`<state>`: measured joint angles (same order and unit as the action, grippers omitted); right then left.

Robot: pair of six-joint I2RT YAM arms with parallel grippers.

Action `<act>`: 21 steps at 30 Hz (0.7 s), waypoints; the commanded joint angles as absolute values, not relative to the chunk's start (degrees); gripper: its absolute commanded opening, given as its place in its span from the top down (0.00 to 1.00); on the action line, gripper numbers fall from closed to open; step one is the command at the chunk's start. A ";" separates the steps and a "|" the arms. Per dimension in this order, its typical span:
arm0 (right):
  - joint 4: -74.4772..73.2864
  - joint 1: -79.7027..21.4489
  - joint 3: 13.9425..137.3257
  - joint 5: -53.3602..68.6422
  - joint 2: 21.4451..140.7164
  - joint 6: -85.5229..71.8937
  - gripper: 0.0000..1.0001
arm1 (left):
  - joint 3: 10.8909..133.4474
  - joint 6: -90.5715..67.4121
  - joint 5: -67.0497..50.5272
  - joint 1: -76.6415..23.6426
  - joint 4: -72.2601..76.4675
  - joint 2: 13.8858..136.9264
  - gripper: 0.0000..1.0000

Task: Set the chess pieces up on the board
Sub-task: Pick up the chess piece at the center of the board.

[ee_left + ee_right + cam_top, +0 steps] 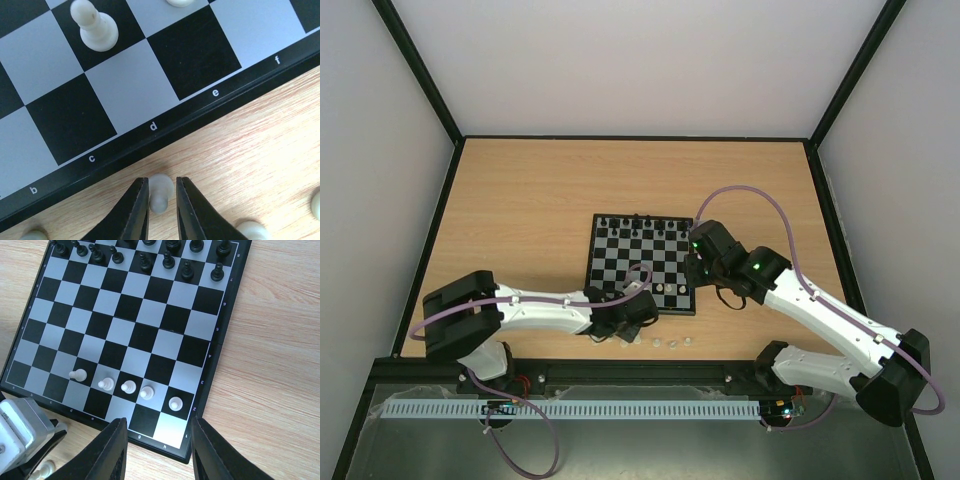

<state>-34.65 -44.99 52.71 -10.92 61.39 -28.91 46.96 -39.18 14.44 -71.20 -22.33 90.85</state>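
Observation:
The board (620, 250) lies mid-table, with black chessmen (150, 257) along its far rows. Several white pawns (128, 387) stand in a row near its front edge. My left gripper (161, 181) is low over the table just off the board's front rim (200, 112). Its fingers straddle a small white pawn (161, 192): the left finger touches it and a thin gap shows at the right finger. It also shows in the top view (625, 335). My right gripper (157, 440) is wide open and empty above the board's near right corner, and shows in the top view (696, 266).
Loose white pieces (672, 343) lie on the wood in front of the board, some beside my left fingers (252, 230). A white pawn (95, 27) stands on the board near my left gripper. The left arm's wrist (20, 435) is at the lower left of the right wrist view.

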 commanded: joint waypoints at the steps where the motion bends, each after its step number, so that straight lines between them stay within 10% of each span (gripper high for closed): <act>1: -36.48 -44.82 52.25 -10.55 60.26 -28.37 0.64 | 47.57 -38.63 14.38 -70.39 -22.09 91.15 0.83; 21: -36.06 -44.76 51.81 -10.58 59.85 -28.39 0.64 | 50.42 -35.62 17.72 -64.38 -30.93 80.89 0.98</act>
<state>-34.63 -44.99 52.51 -10.76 60.77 -28.88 48.42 -37.87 15.53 -67.79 -26.87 83.90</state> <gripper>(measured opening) 0.360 0.082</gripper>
